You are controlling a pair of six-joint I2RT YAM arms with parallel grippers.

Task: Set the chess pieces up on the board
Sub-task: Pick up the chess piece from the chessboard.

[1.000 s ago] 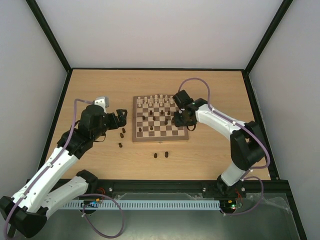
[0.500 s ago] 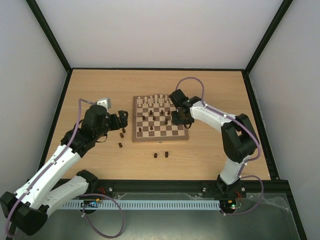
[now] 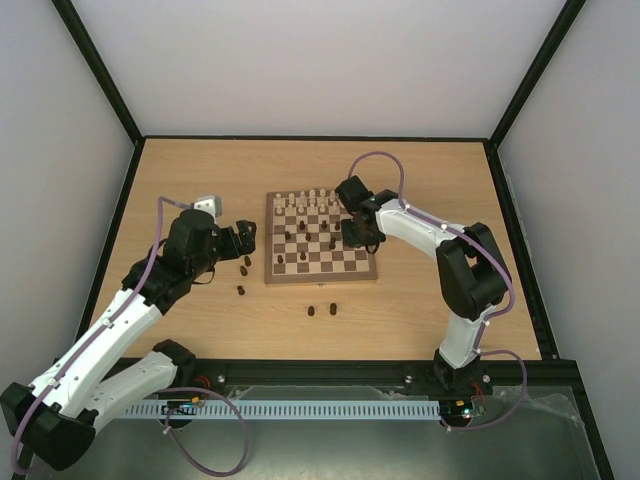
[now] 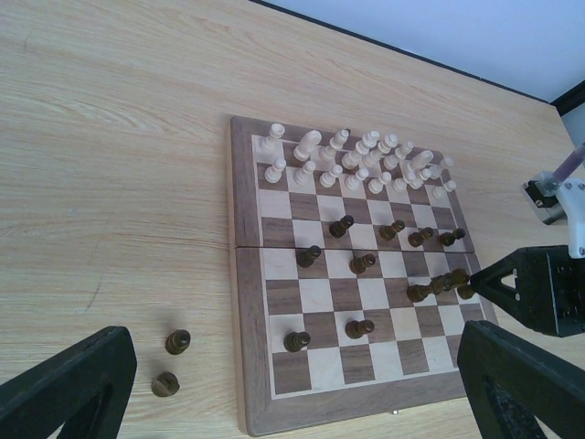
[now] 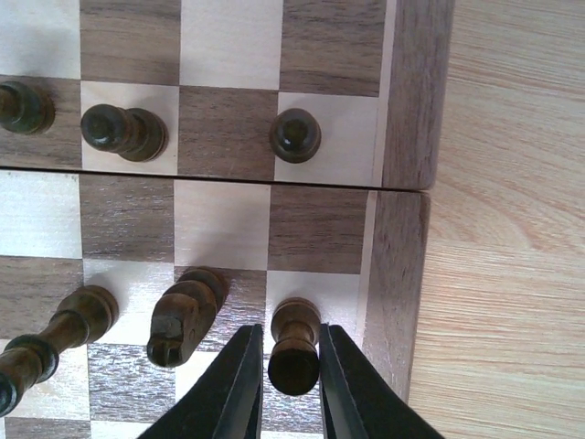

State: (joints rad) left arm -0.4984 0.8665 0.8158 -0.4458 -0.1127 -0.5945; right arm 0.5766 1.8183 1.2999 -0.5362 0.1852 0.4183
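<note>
Two grippers: the right gripper (image 5: 291,346) clasps a dark piece (image 5: 294,358) on the board (image 5: 407,265), at its right edge; the left gripper (image 3: 244,235) hangs wide open just left of the board, near loose pieces (image 4: 178,341).

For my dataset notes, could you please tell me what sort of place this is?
Probably a robot lab test cell: a wooden table boxed in by plain white panels on a black frame, with a left arm and right arm mounted at its near edge, working over a chessboard.
</note>
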